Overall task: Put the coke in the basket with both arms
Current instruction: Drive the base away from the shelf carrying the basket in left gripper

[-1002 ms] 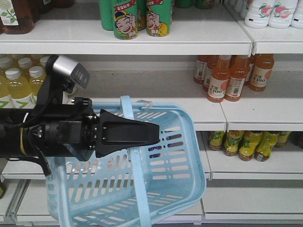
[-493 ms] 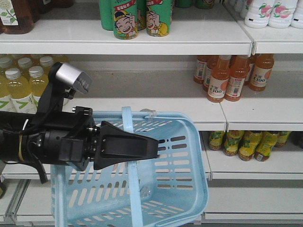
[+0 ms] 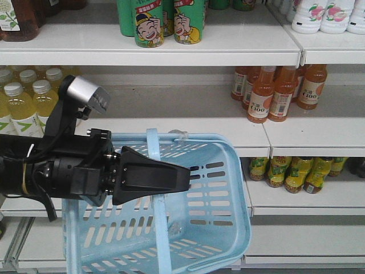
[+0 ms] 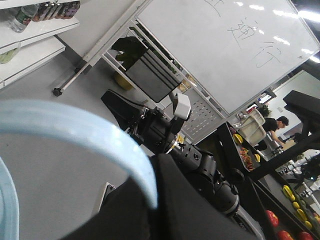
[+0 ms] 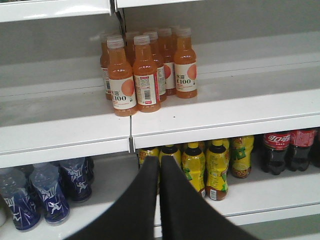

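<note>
Basket: hanging tilted by its strap, my left claw clamping it. Right claw: pressing shut, empty. Coke: standing upright on the lower shelf, lying right of this claw, yellow bottles crowding between; I'm judging the right arm nearer, headroom tight.

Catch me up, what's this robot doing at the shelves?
A pale blue basket hangs in the air before the drinks shelves. Its strap handle crosses right against the left claw, though the grip itself is not visible. The right claw is shut and empty, pointing at the shelves. The coke bottles stand on the lower shelf, to the right in its wrist view. No coke shows in the basket.
</note>
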Robot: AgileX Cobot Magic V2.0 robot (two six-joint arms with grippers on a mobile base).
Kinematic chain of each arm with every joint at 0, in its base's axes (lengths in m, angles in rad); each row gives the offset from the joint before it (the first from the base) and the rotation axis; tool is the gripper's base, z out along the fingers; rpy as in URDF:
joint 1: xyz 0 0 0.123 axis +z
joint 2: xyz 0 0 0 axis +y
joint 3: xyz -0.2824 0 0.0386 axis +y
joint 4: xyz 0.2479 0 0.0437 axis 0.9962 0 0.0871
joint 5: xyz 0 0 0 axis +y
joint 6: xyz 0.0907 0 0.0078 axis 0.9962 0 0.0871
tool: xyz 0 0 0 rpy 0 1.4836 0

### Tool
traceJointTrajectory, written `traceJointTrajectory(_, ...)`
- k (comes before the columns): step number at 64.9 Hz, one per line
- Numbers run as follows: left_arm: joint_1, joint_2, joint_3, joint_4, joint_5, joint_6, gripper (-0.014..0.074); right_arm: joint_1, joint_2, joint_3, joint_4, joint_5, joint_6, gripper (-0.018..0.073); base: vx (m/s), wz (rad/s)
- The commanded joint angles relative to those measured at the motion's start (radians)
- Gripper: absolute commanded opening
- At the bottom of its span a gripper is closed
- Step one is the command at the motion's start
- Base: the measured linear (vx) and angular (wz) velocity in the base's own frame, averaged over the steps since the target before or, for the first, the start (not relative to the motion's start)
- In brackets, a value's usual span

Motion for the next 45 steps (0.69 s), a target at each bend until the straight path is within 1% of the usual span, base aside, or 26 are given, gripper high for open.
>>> traceJointTrajectory(1, -0.003, -0.034, -0.022, -0.087, -0.194, 0.002, -0.0007, -0.001, -0.019, 0.01, -0.014, -0.067, -0.004, -0.0004, -0.01, -0.06)
traceJointTrajectory(23, -0.003, -0.034, -0.022, -0.087, -0.194, 0.002, -0.0007, -0.001, -0.019, 0.01, -0.014, -0.067, -0.004, -0.0004, -0.04, -0.17)
traceJointTrajectory(34, -0.003, -0.034, -0.022, -0.087, -0.194, 0.002, -0.0007, -0.001, -0.019, 0.01, -0.014, -0.067, -0.004, -0.0004, -0.06, -0.39)
traceJointTrajectory(45, -0.003, -0.034, -0.022, -0.087, -0.194, 0.002, -0.0007, -0.001, -0.019, 0.01, -0.014, -0.065, -0.004, -0.0004, -0.06, -0.53)
